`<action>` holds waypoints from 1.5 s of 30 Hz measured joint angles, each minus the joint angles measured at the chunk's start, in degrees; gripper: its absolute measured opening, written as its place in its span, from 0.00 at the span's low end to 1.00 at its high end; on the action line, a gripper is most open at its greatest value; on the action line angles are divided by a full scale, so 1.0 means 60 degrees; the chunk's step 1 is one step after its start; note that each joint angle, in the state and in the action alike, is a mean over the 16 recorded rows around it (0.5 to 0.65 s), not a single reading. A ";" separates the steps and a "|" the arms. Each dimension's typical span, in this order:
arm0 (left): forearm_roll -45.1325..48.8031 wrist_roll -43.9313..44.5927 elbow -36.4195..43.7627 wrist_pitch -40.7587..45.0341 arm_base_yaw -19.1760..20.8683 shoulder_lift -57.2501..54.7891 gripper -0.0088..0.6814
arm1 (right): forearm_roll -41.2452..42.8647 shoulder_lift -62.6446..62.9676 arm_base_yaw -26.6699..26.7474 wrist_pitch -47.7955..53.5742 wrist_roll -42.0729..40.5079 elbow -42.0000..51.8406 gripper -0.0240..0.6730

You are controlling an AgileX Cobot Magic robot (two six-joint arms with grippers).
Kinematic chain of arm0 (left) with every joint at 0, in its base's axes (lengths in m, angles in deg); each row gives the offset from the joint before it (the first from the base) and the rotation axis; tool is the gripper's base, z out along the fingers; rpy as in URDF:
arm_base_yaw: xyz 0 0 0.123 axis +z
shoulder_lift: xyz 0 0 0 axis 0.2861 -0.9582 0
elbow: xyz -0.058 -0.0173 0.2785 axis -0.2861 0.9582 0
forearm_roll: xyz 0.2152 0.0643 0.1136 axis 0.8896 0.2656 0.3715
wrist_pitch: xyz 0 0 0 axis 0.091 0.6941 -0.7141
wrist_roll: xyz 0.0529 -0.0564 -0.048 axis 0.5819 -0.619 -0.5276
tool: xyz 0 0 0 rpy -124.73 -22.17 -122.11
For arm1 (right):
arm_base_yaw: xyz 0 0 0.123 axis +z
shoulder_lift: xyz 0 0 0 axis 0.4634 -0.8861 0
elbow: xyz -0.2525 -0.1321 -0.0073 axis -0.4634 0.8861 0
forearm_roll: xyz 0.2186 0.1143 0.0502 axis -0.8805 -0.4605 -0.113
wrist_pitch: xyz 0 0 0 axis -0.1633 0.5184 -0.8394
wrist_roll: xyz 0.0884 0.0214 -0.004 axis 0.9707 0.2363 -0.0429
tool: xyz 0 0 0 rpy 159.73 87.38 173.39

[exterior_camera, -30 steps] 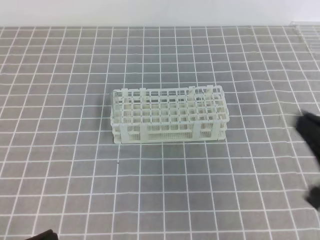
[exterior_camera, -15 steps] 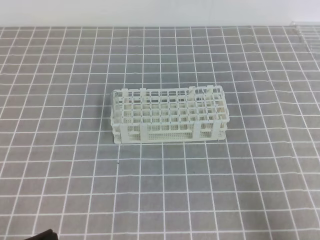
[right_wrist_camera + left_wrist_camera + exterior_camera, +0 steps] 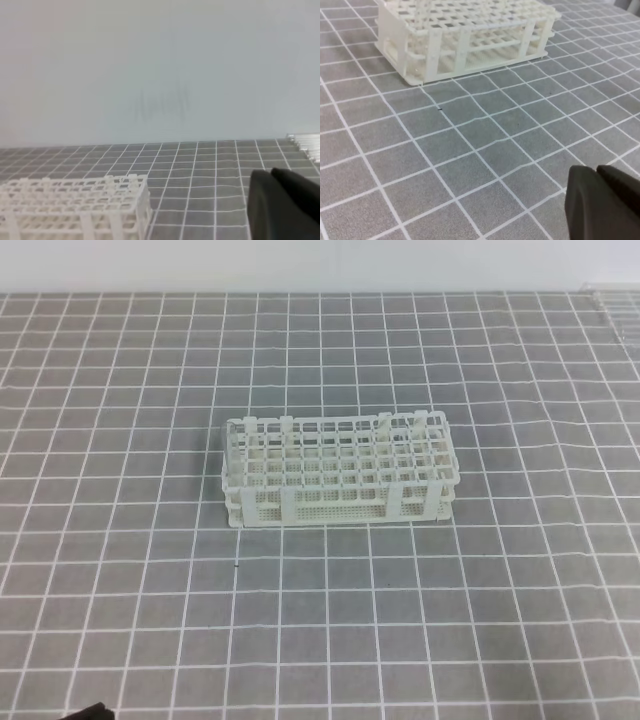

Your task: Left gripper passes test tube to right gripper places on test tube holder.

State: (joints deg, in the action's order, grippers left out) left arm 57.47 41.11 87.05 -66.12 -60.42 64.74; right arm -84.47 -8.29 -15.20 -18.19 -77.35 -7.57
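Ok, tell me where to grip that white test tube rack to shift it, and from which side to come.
Probably the top rim of a short end wall of the test tube holder, coming straight down from above. It stands flat, and the open lattice should let one jaw drop into an edge hole while the other stays outside the wall.
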 joint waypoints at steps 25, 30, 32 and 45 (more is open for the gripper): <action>0.0114 0.0000 0.0008 0.0103 0.0001 -0.0005 0.01 | 0.4066 0.0000 -0.0057 0.3342 0.3087 0.0000 0.02; 0.0150 0.0000 0.0024 0.0088 0.0002 -0.0010 0.01 | 0.3562 0.0000 -0.0063 0.3354 0.2580 0.0000 0.02; 0.0153 0.0000 0.0024 0.0080 0.0002 -0.0010 0.01 | 0.3364 0.0000 -0.0063 0.3347 0.2454 0.0000 0.02; 0.0152 0.0000 0.0016 0.0098 0.0001 -0.0005 0.01 | 0.3035 0.0000 -0.0063 0.3339 0.2402 0.0000 0.02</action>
State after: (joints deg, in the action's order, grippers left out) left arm 58.38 41.11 87.15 -65.53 -60.41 64.71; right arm -66.26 -8.29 -15.58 1.84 -62.94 -7.57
